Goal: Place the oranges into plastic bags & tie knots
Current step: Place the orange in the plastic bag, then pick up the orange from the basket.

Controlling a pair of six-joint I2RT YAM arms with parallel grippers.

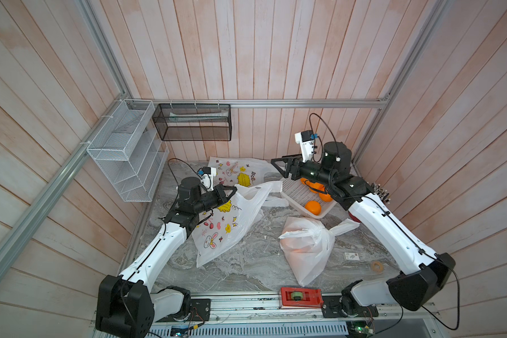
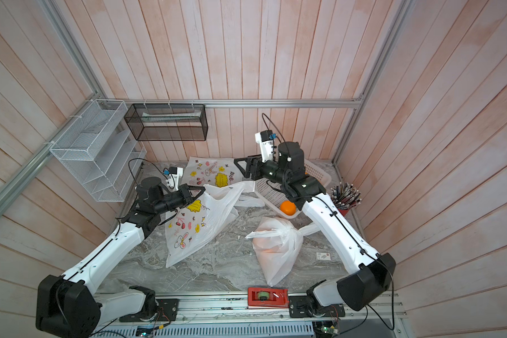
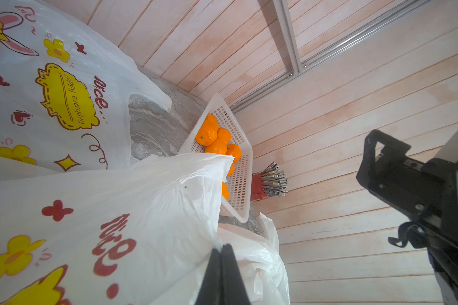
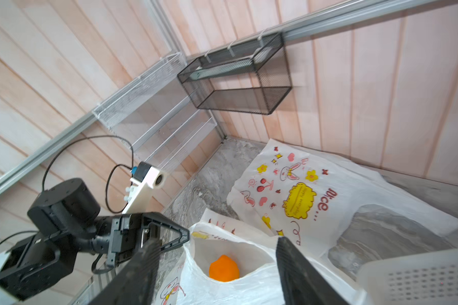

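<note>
The open bag (image 1: 226, 231) sits left of centre with one orange (image 4: 224, 268) in it, and the flat bag (image 1: 234, 172) lies behind it. Far right, the basket (image 1: 294, 190) holds oranges (image 1: 313, 207); the knotted bag (image 1: 308, 251) lies nearer, before it.

Place: a boxed-in robot test cell, a lab rather than a home.
Walls: pale pink-white wooden plank panels (image 1: 275, 52) on three sides.
Frame: silver aluminium extrusion rails (image 1: 290, 103) along the panels and corners.
Work surface: grey marble-patterned tabletop (image 1: 246, 263).
Machines: white-and-black jointed left arm (image 1: 158, 245) and matching right arm (image 1: 392, 231), both based on a silver metal front rail (image 1: 246, 305).
Electronics: what looks like a small green circuit board (image 1: 360, 329) at the front edge.
Storage: white wire-mesh shelf rack (image 1: 123, 164) and black mesh box (image 1: 193, 123), hung from the frame with white ties.
Props: small round oranges (image 3: 214, 137) in a white perforated plastic basket (image 3: 238, 184); a thin white cartoon-printed plastic bag (image 1: 226, 231).
</note>
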